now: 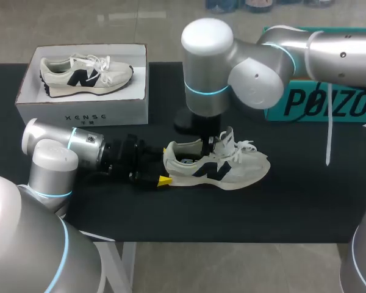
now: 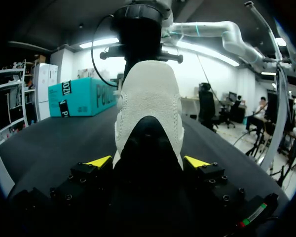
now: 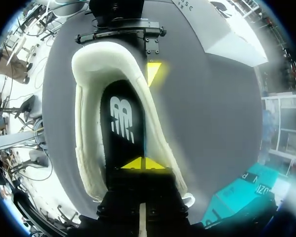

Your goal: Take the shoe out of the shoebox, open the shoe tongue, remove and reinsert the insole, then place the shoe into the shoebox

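Observation:
A cream shoe with a dark side logo lies on the black table, heel toward my left arm. My left gripper holds the heel between its wide-set fingers, one on each side. My right gripper comes down from above into the shoe's opening. In the right wrist view its tips are together, shut, above the black insole that lies inside the shoe. The open white shoebox stands at the back left with a second matching shoe in it.
A teal box lies at the back right, behind my right arm. The shoebox sits just behind my left arm. Bare black tabletop stretches in front of and to the right of the shoe.

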Robot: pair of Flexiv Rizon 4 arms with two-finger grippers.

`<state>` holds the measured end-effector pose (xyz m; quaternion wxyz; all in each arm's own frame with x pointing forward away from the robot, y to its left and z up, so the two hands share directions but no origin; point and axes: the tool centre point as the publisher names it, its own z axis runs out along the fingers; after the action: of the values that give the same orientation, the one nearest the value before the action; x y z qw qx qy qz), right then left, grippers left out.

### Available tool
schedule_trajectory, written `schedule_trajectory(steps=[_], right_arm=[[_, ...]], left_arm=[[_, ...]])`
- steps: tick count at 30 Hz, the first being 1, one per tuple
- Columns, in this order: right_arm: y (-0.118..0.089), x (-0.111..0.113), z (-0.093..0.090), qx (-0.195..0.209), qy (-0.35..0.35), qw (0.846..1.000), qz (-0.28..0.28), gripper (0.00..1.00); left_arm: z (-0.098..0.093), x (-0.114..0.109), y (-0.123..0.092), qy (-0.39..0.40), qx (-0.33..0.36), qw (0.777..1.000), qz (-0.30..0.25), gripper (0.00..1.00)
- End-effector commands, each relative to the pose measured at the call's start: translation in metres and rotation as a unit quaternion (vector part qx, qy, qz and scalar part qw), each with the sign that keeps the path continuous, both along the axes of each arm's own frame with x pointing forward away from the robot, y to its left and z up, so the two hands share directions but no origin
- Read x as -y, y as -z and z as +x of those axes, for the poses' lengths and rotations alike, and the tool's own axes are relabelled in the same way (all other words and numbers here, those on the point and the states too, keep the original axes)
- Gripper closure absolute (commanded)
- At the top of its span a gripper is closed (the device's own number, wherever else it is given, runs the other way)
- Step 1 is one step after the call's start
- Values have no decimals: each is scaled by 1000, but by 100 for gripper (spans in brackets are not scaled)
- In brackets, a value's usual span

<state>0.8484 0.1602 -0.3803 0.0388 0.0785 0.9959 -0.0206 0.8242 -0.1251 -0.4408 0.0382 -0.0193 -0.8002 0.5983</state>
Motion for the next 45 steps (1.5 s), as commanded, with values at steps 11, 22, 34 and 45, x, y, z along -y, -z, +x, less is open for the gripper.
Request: schedule_trajectory(steps=[11, 22, 34, 45], right_arm=[[4, 1, -5, 3, -4, 1000, -6, 58], [68, -13, -19, -14, -22, 999, -33, 60], [75, -7, -55, -107, -23, 993, -51, 100], [39, 1, -51, -71, 1, 996, -46, 100]], left_arm=[[-2, 1, 3, -1, 0, 1000, 0, 100], [-2, 1, 3, -1, 0, 1000, 0, 100], [-2, 1, 3, -1, 0, 1000, 0, 100], [-2, 1, 3, -1, 0, 1000, 0, 100]])
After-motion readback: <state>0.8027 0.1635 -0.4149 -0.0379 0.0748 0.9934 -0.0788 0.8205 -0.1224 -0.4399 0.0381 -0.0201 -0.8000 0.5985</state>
